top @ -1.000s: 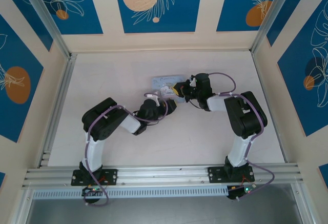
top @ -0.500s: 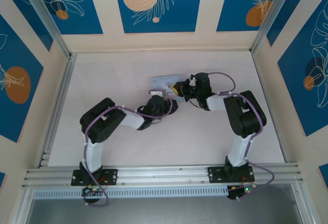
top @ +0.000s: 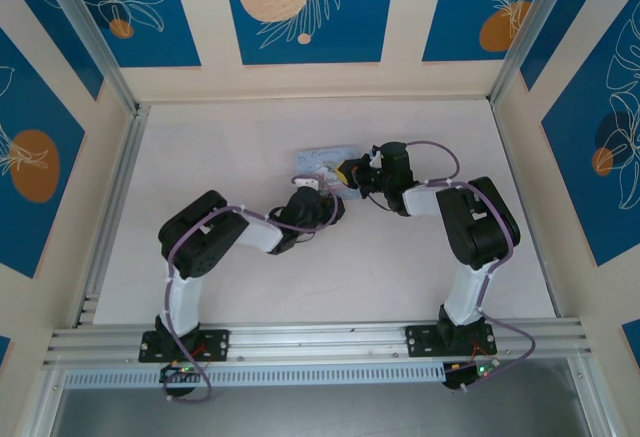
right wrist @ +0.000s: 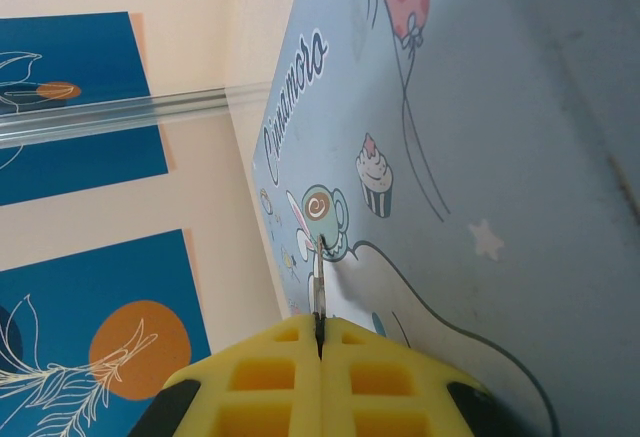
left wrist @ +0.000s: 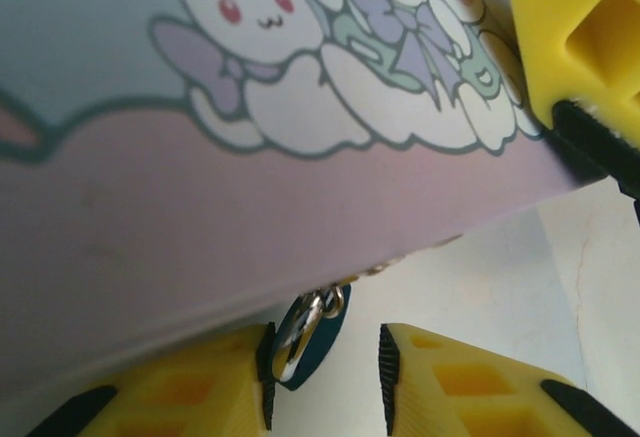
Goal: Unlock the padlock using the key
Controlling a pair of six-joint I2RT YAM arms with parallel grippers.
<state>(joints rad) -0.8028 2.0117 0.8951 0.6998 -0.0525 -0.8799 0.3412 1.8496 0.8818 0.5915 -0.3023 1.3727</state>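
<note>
— Left claw [left wrist: 325, 382] moved in closer to the tin box [left wrist: 200, 217], didn't it?
— Yes. It's partly open, and the padlock [left wrist: 314, 349] hangs in the gap. Right claw [right wrist: 320, 342] squeezes the key [right wrist: 318, 277] over the box.

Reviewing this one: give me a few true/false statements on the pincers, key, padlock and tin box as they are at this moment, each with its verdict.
1. The right pincer is shut on the key. True.
2. The left pincer is clamped tight on the padlock. False: its fingers stand apart, with a gap beside the padlock.
3. The padlock sits at the tin box's edge. True.
4. The key is inserted in the padlock. False: its tip is bare, over the tin box's printed side.
</note>
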